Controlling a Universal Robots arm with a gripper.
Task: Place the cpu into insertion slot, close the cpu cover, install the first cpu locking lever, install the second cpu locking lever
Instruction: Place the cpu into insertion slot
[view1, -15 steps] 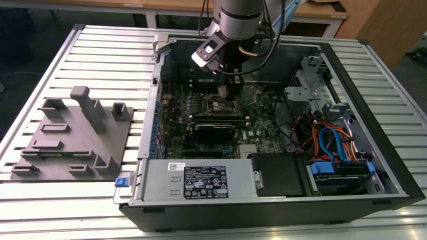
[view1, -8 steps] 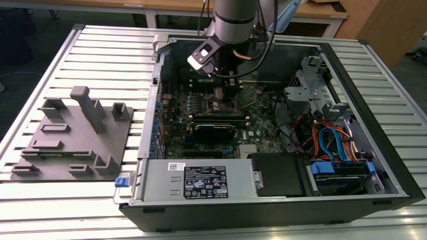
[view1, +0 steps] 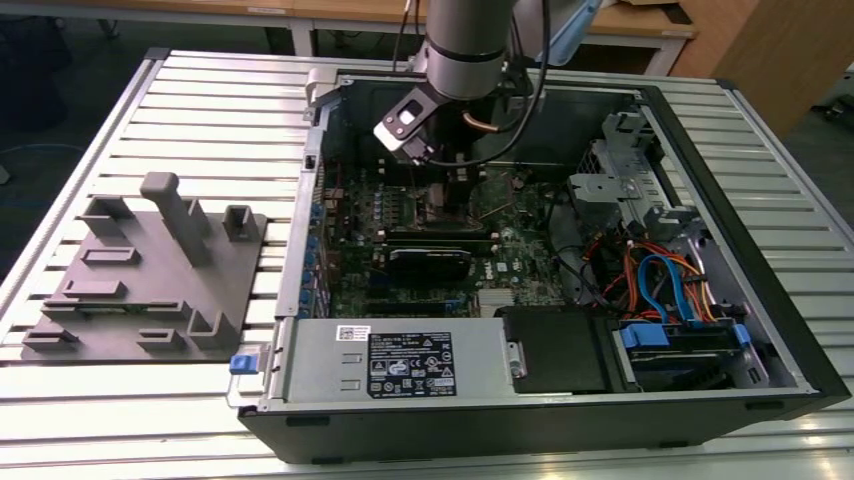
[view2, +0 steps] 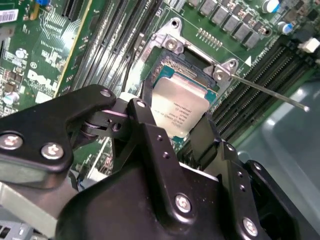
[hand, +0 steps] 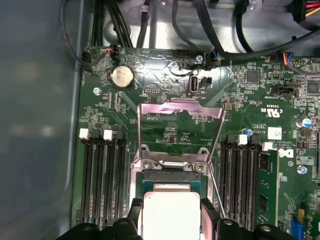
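Note:
My gripper (view1: 447, 178) reaches down into the open computer case. The cpu (view2: 181, 107) (hand: 170, 215), a flat square chip with a dull silver top, sits between my two black fingers (view2: 144, 117), which press on its opposite edges. It is at the insertion slot (hand: 170, 176) (view2: 186, 67), over the socket's near part; I cannot tell if it is fully seated. The cpu cover (hand: 181, 107) stands swung open beyond the slot on its hinge. A thin wire locking lever (view2: 270, 92) (hand: 216, 187) sticks out free beside the socket.
Black memory slots (hand: 102, 175) (hand: 240, 175) flank the socket, and a green card (hand: 267, 185) stands by them. A coin battery (hand: 121, 76) and cables lie beyond. The case wall (view1: 314, 190) rises nearby. A grey fixture plate (view1: 147, 270) lies on the table at the exterior view's left.

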